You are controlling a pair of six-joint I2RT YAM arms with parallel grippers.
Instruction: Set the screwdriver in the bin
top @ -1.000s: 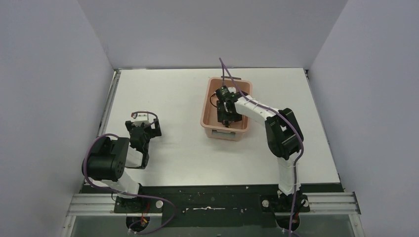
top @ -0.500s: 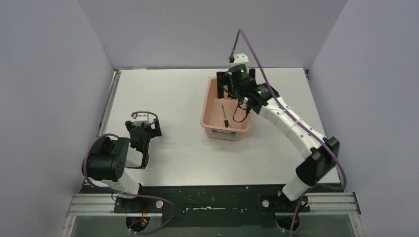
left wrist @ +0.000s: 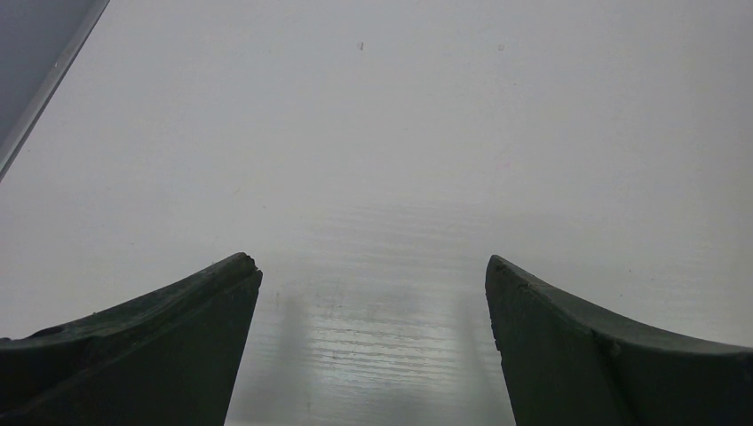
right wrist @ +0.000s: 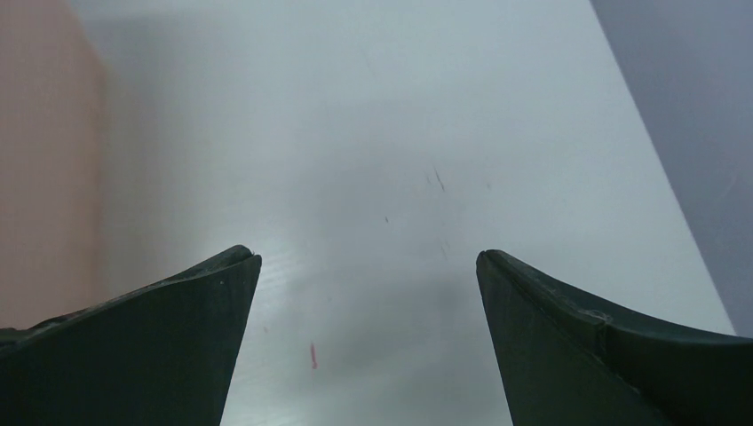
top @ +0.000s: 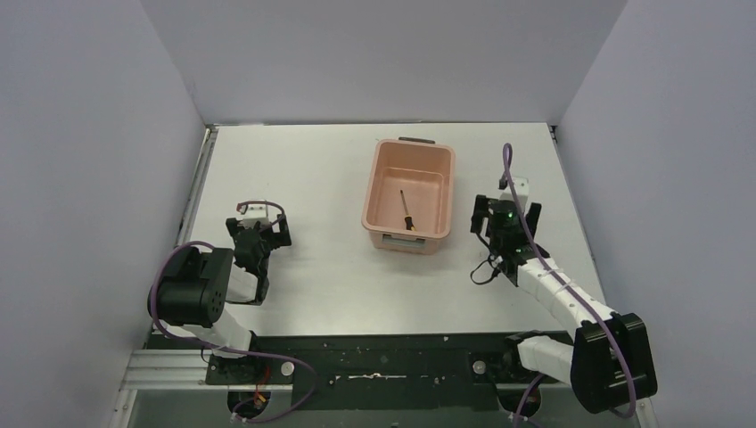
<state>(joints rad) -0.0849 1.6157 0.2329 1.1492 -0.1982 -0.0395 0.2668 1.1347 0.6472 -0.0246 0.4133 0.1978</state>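
Observation:
The salmon-pink bin (top: 383,178) stands at the middle back of the table, with a dark clip on its far short end. The screwdriver (top: 405,210) lies on the bin's floor, thin shaft toward the back, handle toward the near wall. My right gripper (top: 505,212) is open and empty, low over the table just right of the bin; in the right wrist view (right wrist: 368,262) the bin's outer wall (right wrist: 40,160) fills the left edge. My left gripper (top: 259,225) is open and empty over bare table at the left, as the left wrist view (left wrist: 373,264) shows.
Grey walls enclose the white table on the left, back and right. A metal rail (top: 198,192) runs along the table's left edge. The right wall's foot (right wrist: 693,115) shows close by in the right wrist view.
My right arm has pulled back from above the bin's far end to the table right of the bin. The screwdriver stays lying in the bin. The left arm has not moved.

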